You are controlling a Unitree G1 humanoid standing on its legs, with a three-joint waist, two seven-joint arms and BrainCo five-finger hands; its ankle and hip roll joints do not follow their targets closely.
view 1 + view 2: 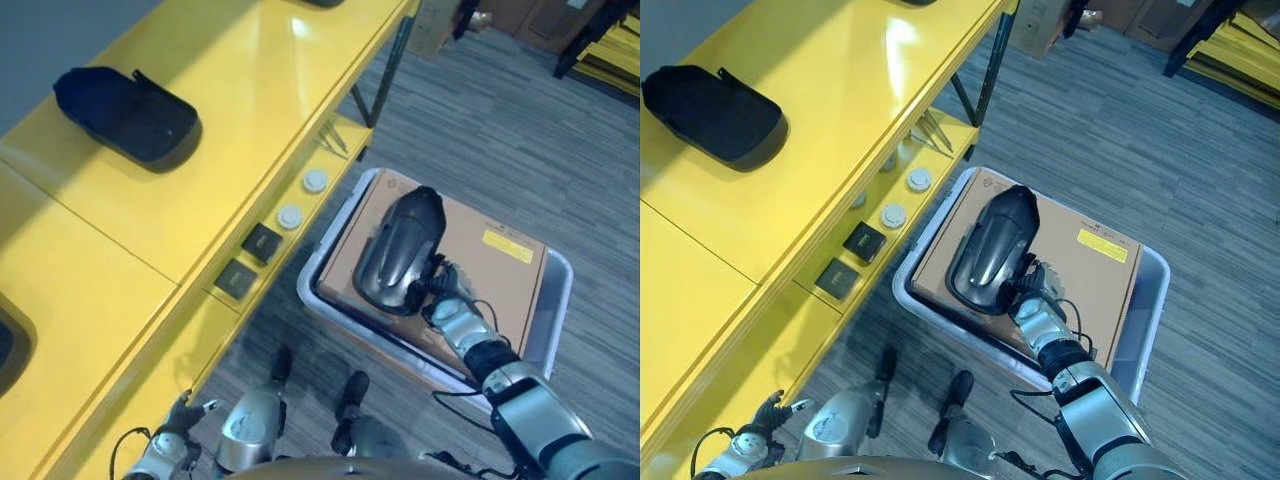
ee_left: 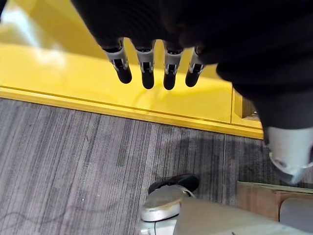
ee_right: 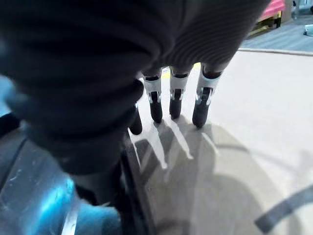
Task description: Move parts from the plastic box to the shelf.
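Note:
A glossy black curved part (image 1: pixel 400 250) lies on a brown cardboard box (image 1: pixel 490 270) inside the pale plastic box (image 1: pixel 560 290) on the floor. My right hand (image 1: pixel 445 290) is at the part's near end. Its fingers (image 3: pixel 173 103) are straight over the cardboard (image 3: pixel 244 122), with the part's dark shiny edge (image 3: pixel 34 196) right beside them. A similar black part (image 1: pixel 125 112) rests on top of the yellow shelf (image 1: pixel 240 120). Low by the shelf's front edge, my left hand (image 1: pixel 183 412) hangs open and holds nothing, its fingers (image 2: pixel 146 73) straight.
On the shelf's lower level lie two white discs (image 1: pixel 303 197) and two small black squares (image 1: pixel 250 258). A dark metal shelf leg (image 1: pixel 385 70) stands beyond the plastic box. Grey carpet (image 1: pixel 520 130) stretches to the right, and yellow racks (image 1: pixel 610 50) stand far back.

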